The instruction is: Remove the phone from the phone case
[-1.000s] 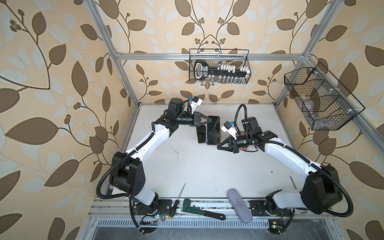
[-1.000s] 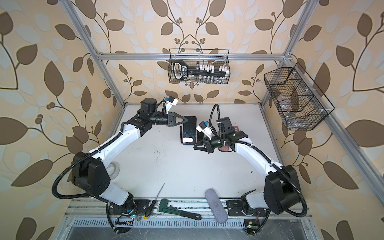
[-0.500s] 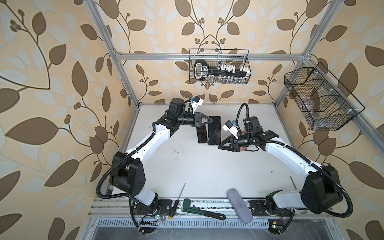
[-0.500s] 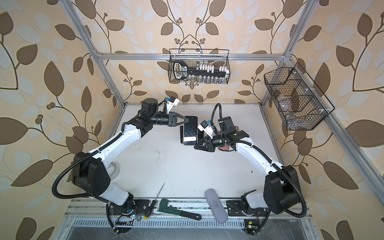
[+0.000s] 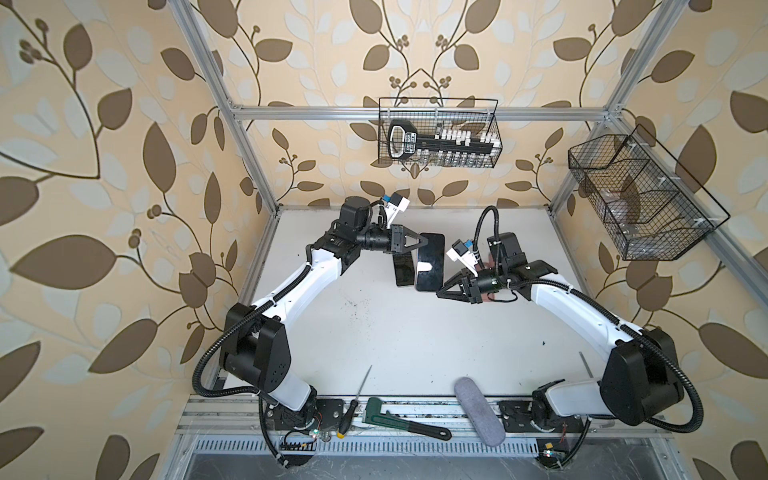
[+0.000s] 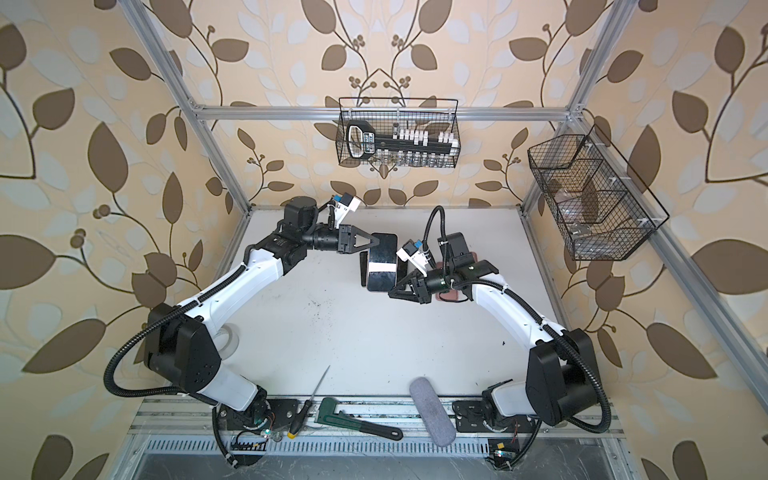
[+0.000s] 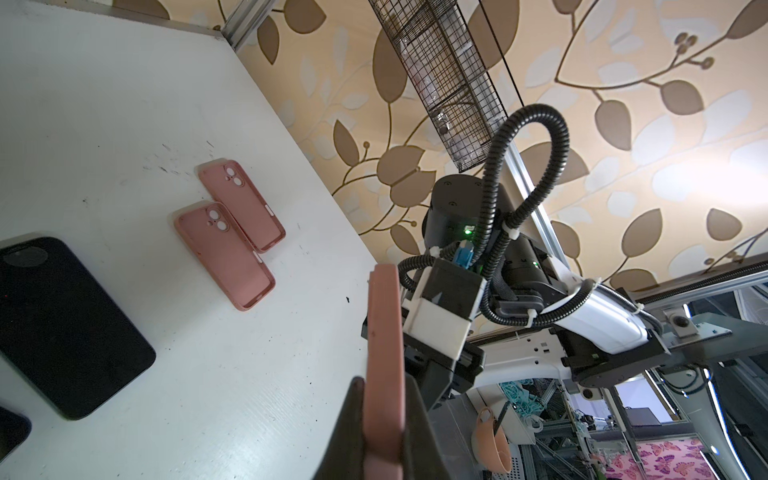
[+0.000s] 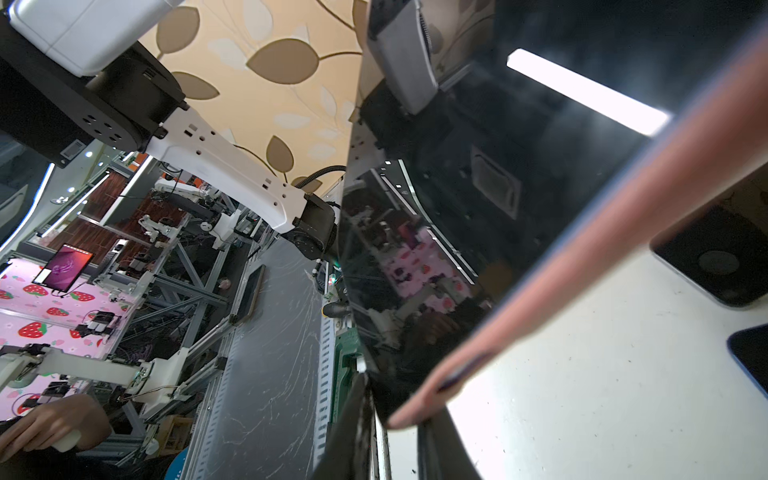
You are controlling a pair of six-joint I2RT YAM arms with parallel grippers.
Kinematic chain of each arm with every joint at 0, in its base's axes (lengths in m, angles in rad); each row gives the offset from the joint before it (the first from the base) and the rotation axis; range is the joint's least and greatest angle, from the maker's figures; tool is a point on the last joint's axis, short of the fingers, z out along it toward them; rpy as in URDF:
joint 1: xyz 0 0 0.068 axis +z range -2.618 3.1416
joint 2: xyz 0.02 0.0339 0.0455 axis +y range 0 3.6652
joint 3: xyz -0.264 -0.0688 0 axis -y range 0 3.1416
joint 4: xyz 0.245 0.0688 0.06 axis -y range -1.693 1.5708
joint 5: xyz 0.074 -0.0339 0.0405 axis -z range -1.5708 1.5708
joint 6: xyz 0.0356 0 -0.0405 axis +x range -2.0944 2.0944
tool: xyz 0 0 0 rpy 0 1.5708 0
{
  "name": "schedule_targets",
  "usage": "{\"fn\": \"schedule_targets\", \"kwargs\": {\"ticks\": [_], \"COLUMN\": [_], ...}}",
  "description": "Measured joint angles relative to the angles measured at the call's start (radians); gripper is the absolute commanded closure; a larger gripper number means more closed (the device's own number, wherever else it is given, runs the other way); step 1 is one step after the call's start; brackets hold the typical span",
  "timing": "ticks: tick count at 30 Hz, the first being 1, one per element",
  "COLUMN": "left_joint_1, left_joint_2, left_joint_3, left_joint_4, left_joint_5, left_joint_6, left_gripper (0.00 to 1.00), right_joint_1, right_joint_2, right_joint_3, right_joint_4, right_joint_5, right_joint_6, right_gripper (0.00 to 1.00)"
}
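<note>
Near frame centre, the phone [image 5: 430, 266] in its pink phone case [image 7: 384, 357] is clamped at the upper end by the left gripper [image 5: 424, 245], at the lower corner by the right gripper [image 5: 440, 293].

In both top views the phone [image 5: 430, 262], held screen-up between the two arms, covers its pink phone case [image 7: 384, 332]. The right arm [image 6: 511, 307] hides most of the spare pink cases [image 6: 448, 296]. In the left wrist view the phone case is seen edge-on with the phone out of sight. Its near end and the left gripper [image 7: 384, 386] clamping it run off the picture's edge. A dark phone [image 7: 62, 324] lying on the tabletop [image 7: 124, 104] is cropped there, and only a corner of a second dark phone [image 7: 10, 430] shows. In the right wrist view the right gripper [image 8: 395, 411] is cropped and blurred.
</note>
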Motion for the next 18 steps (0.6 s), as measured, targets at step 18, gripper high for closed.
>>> {"fn": "schedule_targets", "kwargs": {"ticks": [18], "left_joint_1": [0.0], "left_joint_2": [0.029], "left_joint_3": [0.001], "left_joint_4": [0.056], "left_joint_5": [0.067], "left_joint_6": [-0.034], "left_gripper": [1.0], "right_joint_1": [0.005], "right_joint_2": [-0.002], "right_joint_3": [0.0], "right_joint_4": [-0.05], "right_joint_5": [-0.011], "right_joint_6": [-0.077], "right_gripper": [0.98]}}
